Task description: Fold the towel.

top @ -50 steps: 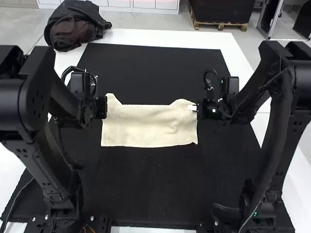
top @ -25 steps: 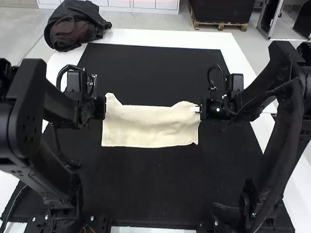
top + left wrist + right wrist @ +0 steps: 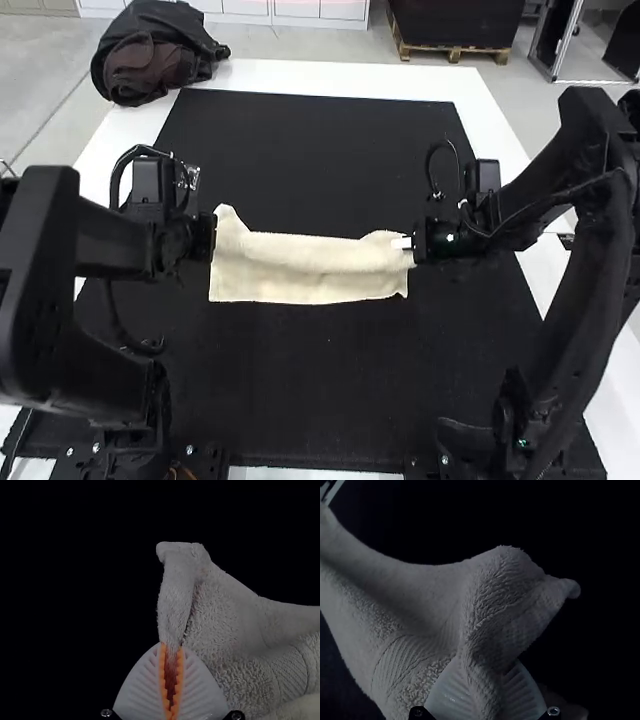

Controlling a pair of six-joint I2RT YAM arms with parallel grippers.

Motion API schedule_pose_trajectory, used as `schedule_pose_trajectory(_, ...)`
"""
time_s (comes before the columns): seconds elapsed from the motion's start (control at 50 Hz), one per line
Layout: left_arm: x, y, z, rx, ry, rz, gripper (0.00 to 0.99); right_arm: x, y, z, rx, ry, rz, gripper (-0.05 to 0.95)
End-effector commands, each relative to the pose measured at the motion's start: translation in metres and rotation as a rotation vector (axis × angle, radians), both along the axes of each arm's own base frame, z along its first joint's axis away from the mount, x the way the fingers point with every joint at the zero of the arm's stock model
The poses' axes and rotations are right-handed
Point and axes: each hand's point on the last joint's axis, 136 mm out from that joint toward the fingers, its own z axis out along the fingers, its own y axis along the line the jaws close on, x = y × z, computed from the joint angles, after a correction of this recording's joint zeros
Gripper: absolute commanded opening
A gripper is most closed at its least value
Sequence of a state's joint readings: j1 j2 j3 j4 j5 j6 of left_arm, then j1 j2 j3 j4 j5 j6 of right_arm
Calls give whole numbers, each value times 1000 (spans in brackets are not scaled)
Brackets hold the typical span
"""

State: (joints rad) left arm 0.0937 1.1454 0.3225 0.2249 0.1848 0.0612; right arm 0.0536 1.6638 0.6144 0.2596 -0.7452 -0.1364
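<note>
Two grips should steady this light, limp towel (image 3: 310,275) mid-way across the bench (image 3: 340,76), the left pincer (image 3: 171,651) clamped on its ten o'clock corner, the right pincer (image 3: 403,243) near two o'clock.

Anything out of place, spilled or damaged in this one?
Nothing looks spilled or damaged. The cream terry towel is slightly uneven: a corner peaks beyond the white ribbed left gripper, and the end in the right gripper is bunched. That seems ordinary for cloth pinched at both ends.
</note>
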Motion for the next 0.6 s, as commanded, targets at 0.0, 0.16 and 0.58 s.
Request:
schedule_pose_trajectory(0.0,-3,6,3,44,-11,1,21,0,-10,3,-17,-28,-7,-25)
schedule_pose_trajectory(0.16,-10,6,-7,59,19,-13,21,-7,-12,-6,-33,-7,-9,-25)
schedule_pose_trajectory(0.58,-17,6,-19,95,9,-25,21,-16,-20,-43,-87,49,-35,-23)
